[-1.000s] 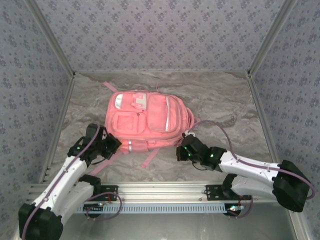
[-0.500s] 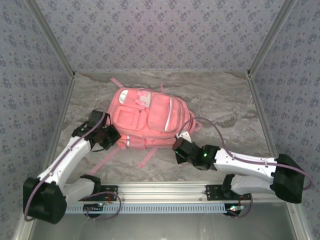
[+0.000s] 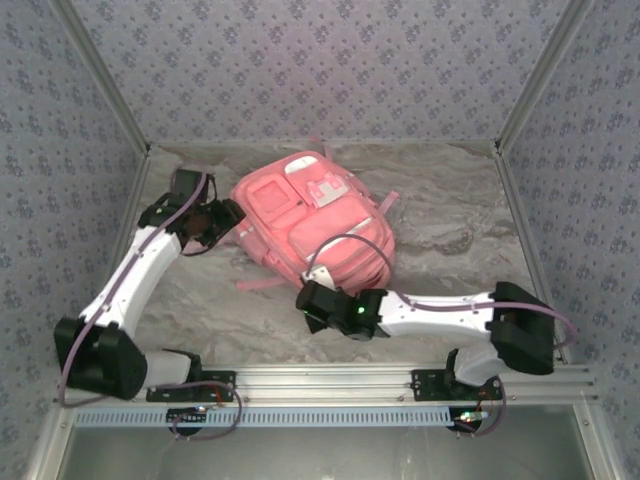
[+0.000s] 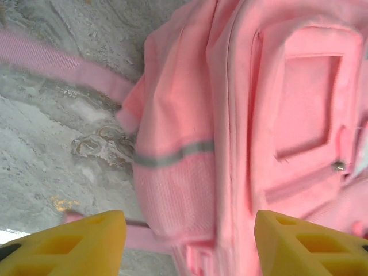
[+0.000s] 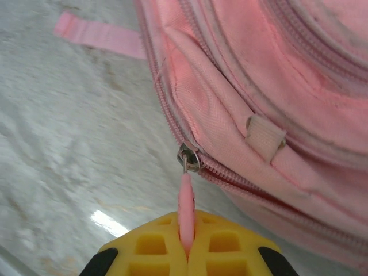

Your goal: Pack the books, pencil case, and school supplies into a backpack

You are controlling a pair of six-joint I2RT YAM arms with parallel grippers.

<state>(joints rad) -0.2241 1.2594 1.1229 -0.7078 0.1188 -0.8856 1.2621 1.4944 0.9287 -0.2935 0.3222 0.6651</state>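
Right gripper (image 5: 187,246) clamps the zipper pull (image 5: 186,202) (on the backpack (image 3: 322,222)); left gripper (image 4: 190,233) gapes, seemingly holding nothing.

Grey marbled tabletop (image 3: 455,225) enclosed by blue-grey floral-patterned walls (image 3: 320,70).

A: Backpack (image 5: 276,86) fabric?
B: Pink woven cloth, matt, weave visible just ahead of the jaws. Side panel (image 4: 172,198) beyond the left gripper's (image 4: 190,233) parted jaws looks coarser, mesh-like.
A: Stripe just beyond that panel?
B: Grey band (image 4: 172,154), smoother than the cloth, slight sheen.
A: Between the right gripper's (image 5: 187,233) closed jaws?
B: Zipper pull (image 5: 186,201), pink, smooth, rubbery-looking. Slider (image 5: 188,156) at its far end is shiny metal.
A: Fingers (image 5: 224,244)?
B: Yellow plastic, matt, moulded with open cells, on both grippers.
A: Table (image 5: 63,126)?
B: Grey marble-look, smooth, with a glossy glare spot left of the right jaws.
A: Strap (image 4: 52,60)?
B: Pink webbing, matt, far left of the left jaws.
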